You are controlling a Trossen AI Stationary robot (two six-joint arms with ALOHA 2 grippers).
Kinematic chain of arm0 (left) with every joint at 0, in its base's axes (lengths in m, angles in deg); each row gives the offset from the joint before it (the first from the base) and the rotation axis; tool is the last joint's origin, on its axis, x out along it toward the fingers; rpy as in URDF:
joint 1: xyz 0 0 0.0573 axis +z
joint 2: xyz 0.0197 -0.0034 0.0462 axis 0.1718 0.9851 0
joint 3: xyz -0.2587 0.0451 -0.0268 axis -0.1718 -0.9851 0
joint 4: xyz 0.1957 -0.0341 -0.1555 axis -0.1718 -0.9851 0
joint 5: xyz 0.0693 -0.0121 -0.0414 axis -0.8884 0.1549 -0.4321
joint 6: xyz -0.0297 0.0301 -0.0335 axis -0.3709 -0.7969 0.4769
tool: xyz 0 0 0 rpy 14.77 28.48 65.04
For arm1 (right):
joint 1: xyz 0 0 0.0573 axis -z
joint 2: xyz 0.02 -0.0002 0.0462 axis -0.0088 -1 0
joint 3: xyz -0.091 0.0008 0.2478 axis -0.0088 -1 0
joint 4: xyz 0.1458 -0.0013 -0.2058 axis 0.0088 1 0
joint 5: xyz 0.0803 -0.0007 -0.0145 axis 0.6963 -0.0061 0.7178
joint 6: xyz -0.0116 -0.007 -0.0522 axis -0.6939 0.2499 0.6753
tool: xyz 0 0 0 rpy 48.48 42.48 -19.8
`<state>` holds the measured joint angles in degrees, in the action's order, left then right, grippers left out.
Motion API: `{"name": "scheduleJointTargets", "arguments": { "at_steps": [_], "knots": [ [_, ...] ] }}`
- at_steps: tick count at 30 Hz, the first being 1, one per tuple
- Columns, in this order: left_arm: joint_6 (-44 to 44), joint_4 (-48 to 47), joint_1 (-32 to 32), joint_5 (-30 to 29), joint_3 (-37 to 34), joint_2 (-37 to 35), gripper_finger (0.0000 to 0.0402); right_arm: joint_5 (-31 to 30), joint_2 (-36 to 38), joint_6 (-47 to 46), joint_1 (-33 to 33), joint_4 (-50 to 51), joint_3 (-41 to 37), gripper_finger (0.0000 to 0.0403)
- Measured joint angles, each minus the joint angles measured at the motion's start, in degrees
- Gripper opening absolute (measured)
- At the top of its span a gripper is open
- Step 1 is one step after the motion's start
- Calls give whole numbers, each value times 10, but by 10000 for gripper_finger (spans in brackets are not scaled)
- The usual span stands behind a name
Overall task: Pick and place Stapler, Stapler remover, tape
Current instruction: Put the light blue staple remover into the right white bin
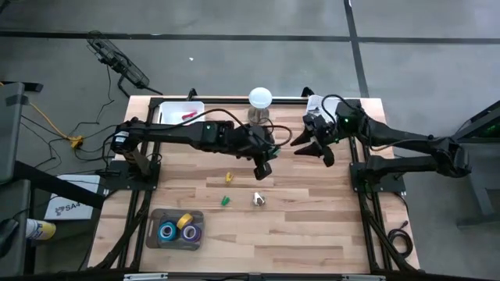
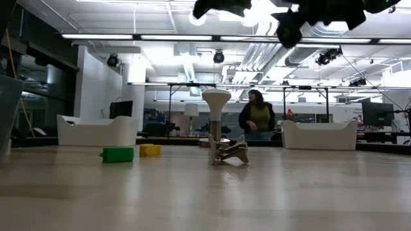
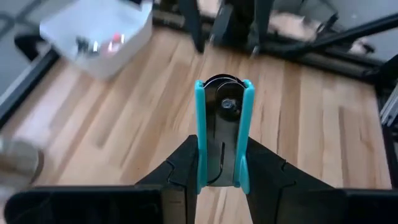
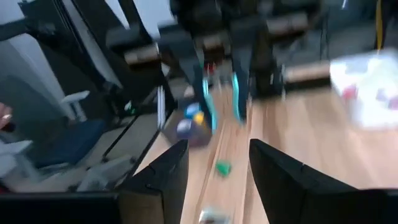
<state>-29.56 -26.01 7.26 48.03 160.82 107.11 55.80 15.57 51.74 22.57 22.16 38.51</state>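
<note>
A small dark tool (image 3: pixel 222 134), possibly the stapler remover, was clamped between the fingers of the left hand (image 1: pixel 263 168), held above the middle of the wooden bench (image 1: pixel 312 226), presumably for carrying to a container. The right hand (image 1: pixel 316 150) was moving over the bench just right of the left hand, its fingers parted and holding nothing. The tape (image 1: pixel 180 228) rolls lay together in a shallow tray (image 1: pixel 155 215) at the near left. A white bin (image 1: pixel 173 112) stood at the far left corner, a likely drop point. Small green (image 1: pixel 225 201) and yellow (image 1: pixel 229 178) blocks and a silvery metal piece (image 1: pixel 258 200) lay loose between.
</note>
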Motion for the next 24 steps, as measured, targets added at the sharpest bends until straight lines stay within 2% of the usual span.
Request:
{"name": "scheduleJointTargets", "arguments": {
  "at_steps": [6,15,24],
  "knots": [
    [-32,62,0,-2,0,0,86,-76,0,0,-55,-104,0,161],
    [-70,136,0,-2,0,0,86,-207,-1,49,-120,-132,0,161],
    [-70,137,0,-1,0,0,86,-268,-2,58,-157,-185,0,161]
  ]
}}
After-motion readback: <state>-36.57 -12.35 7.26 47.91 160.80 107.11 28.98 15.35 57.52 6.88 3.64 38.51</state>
